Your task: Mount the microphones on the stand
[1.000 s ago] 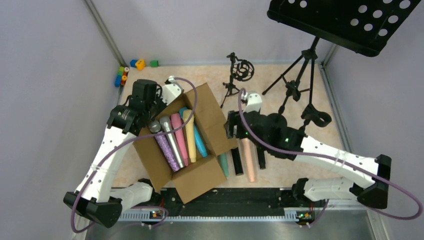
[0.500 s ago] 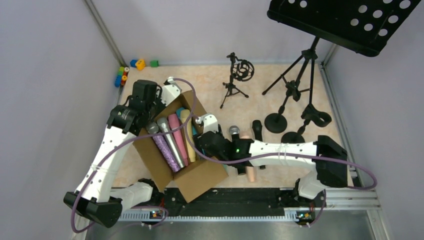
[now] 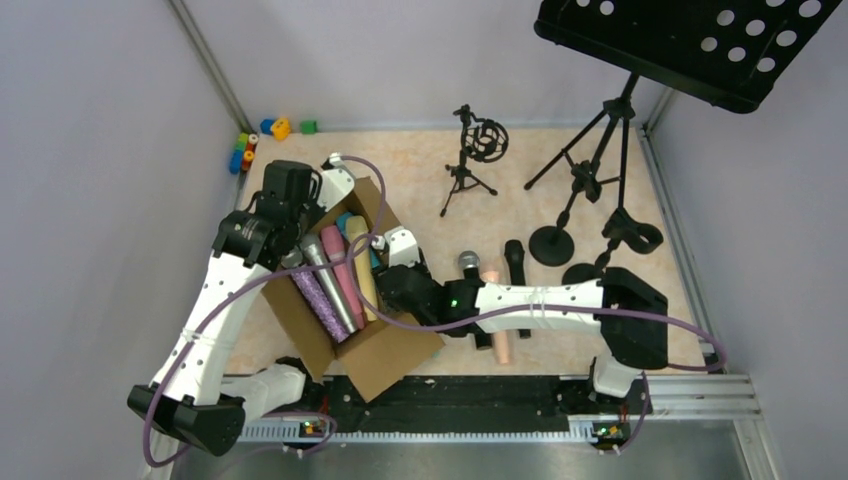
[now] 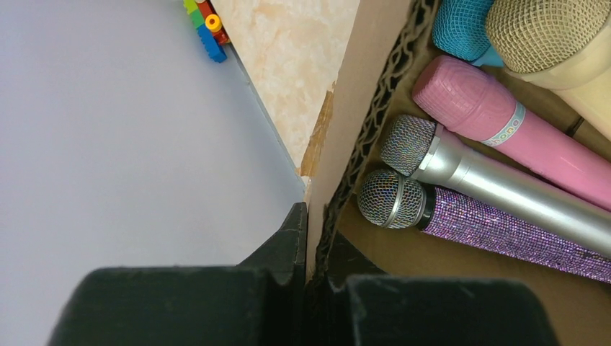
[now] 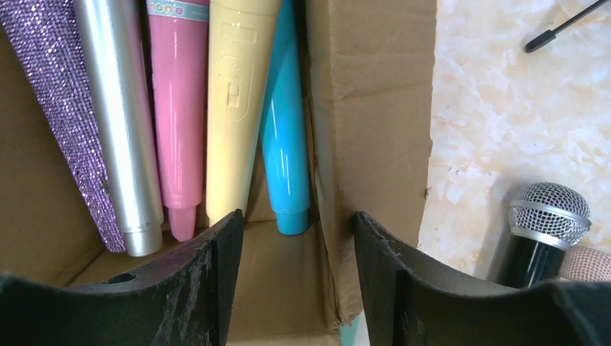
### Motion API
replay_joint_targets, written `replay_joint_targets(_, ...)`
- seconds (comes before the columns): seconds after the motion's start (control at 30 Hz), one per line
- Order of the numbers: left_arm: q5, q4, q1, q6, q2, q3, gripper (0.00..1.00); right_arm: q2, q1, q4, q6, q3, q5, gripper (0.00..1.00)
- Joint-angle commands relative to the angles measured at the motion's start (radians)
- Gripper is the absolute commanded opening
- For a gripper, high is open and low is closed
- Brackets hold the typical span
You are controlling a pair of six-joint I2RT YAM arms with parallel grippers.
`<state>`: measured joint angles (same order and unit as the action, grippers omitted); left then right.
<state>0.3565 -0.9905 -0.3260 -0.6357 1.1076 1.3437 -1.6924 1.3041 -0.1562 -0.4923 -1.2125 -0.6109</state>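
The left gripper point(image 4: 311, 231) is pressed together on the far left wall of the cardboard box point(image 4: 353, 94); the thin wall sits between its two fingers. From above, this gripper point(image 3: 290, 215) is at the box's far corner.

Five mics lie side by side inside the box, their heads toward the far end: the purple mic point(image 4: 504, 223), next to it the silver mic point(image 4: 490, 180), then the pink mic point(image 4: 504, 126), the yellow mic point(image 4: 555, 36) and the blue mic point(image 5: 284, 144). They touch each other along their bodies.

The right gripper point(image 5: 297, 231) hangs over the near right corner of the box with its fingers apart and holds nothing. One finger is above the inside of the box, the other is toward the right wall; I cannot tell if it touches the cardboard.

On the table just right of the box lie a black mic point(image 5: 537, 245) with a metal mesh head, a peach mic point(image 3: 499, 345) beside it and a second black mic point(image 3: 515, 252). The right arm covers part of them.

The tripod stand point(image 3: 466, 170) and the round-base stand point(image 3: 550, 243) are at the far side, well apart from the box.
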Motion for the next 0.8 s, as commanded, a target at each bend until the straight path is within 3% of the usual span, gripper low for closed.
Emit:
replay_joint_targets(0.0,-0.103,0.133,-0.018,0.028,-0.043,-0.013,0.0,0.004,0.079,0.104,0.005,-0.059,0.015,0.56)
replay_joint_targets(0.2,-0.086,0.153,-0.018,0.02,-0.042,-0.027,0.0,0.05,0.119,0.092,0.024,-0.07,-0.053,0.56)
replay_joint_targets(0.37,-0.077,0.144,-0.019,0.02,-0.042,-0.029,0.0,0.054,0.13,0.127,0.055,-0.091,-0.016,0.58)
replay_joint_targets(0.6,-0.086,0.134,-0.019,0.023,-0.056,-0.025,0.0,-0.075,0.08,0.135,-0.006,-0.128,0.073,0.63)
replay_joint_targets(0.77,-0.092,0.129,-0.018,0.023,-0.06,-0.019,0.0,-0.147,0.035,0.109,-0.01,-0.152,0.034,0.65)
